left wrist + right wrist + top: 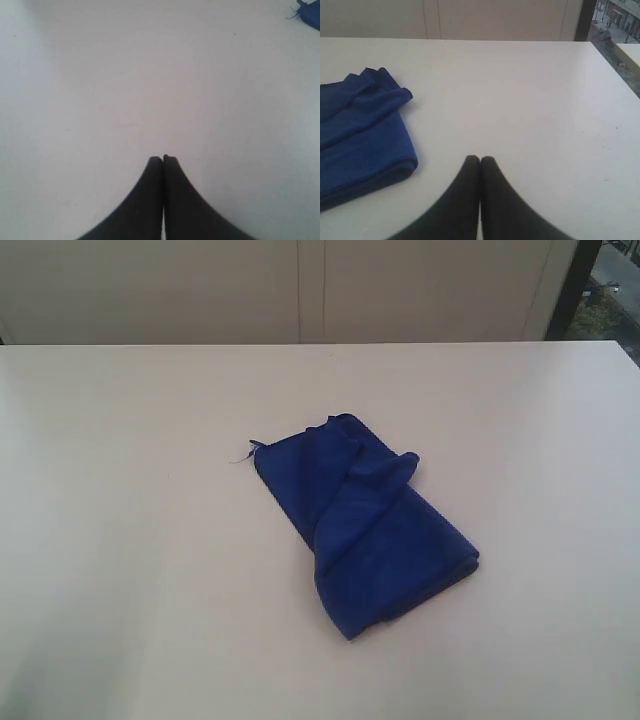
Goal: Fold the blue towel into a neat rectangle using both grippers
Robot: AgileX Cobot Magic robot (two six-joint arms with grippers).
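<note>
The blue towel [360, 525] lies folded in a thick, slightly rumpled bundle near the middle of the white table [120, 490], a loose thread at its far left corner. Neither arm shows in the exterior view. In the left wrist view my left gripper [163, 159] is shut with nothing in it, over bare table, and only a corner of the towel [311, 11] shows far off. My right gripper [480, 159] is shut and empty too, with the towel [362, 135] lying apart from it to one side.
A pale wall with vertical seams [300, 290] runs behind the table's far edge. A dark post [575, 285] stands at the far right corner, with a window [615, 20] beside it. The table's right edge [620, 70] slants past the right gripper.
</note>
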